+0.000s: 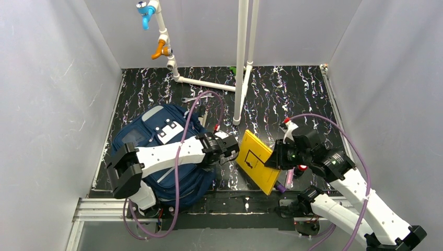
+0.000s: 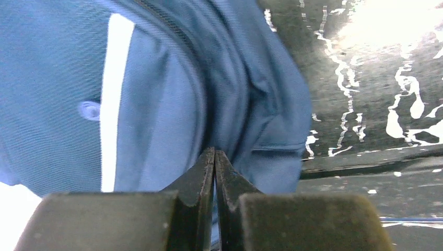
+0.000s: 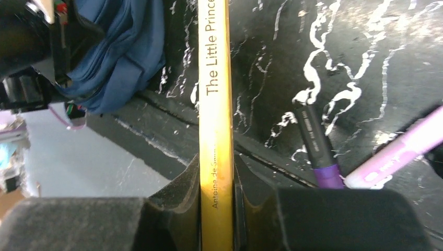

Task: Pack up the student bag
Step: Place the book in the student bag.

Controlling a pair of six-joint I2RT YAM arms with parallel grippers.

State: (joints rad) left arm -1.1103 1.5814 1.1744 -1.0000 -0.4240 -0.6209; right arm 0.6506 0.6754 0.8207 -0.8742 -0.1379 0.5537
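The student bag (image 1: 156, 138), navy with a grey top patch, lies on the left of the black marbled mat. My left gripper (image 1: 231, 149) is at the bag's right edge. In the left wrist view its jaws (image 2: 214, 152) are pressed together on a fold of the bag's blue fabric (image 2: 156, 104). My right gripper (image 1: 272, 157) is shut on a thin yellow book (image 1: 255, 159) and holds it tilted just right of the bag. In the right wrist view the book's spine (image 3: 214, 78) reads "The Little Prince" between the fingers (image 3: 216, 162). The bag (image 3: 125, 47) shows at upper left.
A purple marker (image 3: 316, 146) and a pink marker (image 3: 402, 151) lie on the mat under my right wrist. White pipes (image 1: 243, 57) with a blue and an orange valve stand at the back. A wrench (image 1: 190, 98) lies behind the bag. Grey walls enclose three sides.
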